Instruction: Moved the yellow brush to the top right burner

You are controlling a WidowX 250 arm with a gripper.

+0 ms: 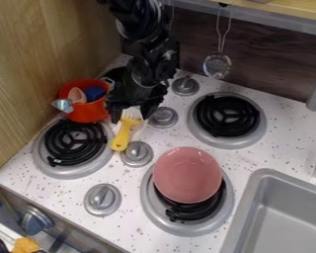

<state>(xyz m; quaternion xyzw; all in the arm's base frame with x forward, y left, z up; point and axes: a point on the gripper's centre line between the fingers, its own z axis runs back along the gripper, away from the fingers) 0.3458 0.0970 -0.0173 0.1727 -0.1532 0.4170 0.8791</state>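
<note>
Light: bright and soft on white counter (131,230); dimmer on stove front (75,233), lower left. Highlights: faint, pink plate (187,174), centre.

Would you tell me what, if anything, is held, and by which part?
It cannot be told: the gripper is at the bristled end of the yellow brush, but any grip is unclear.

txt: none legible | lbls/brands: none legible | nos.: none legible | signs: none legible
</note>
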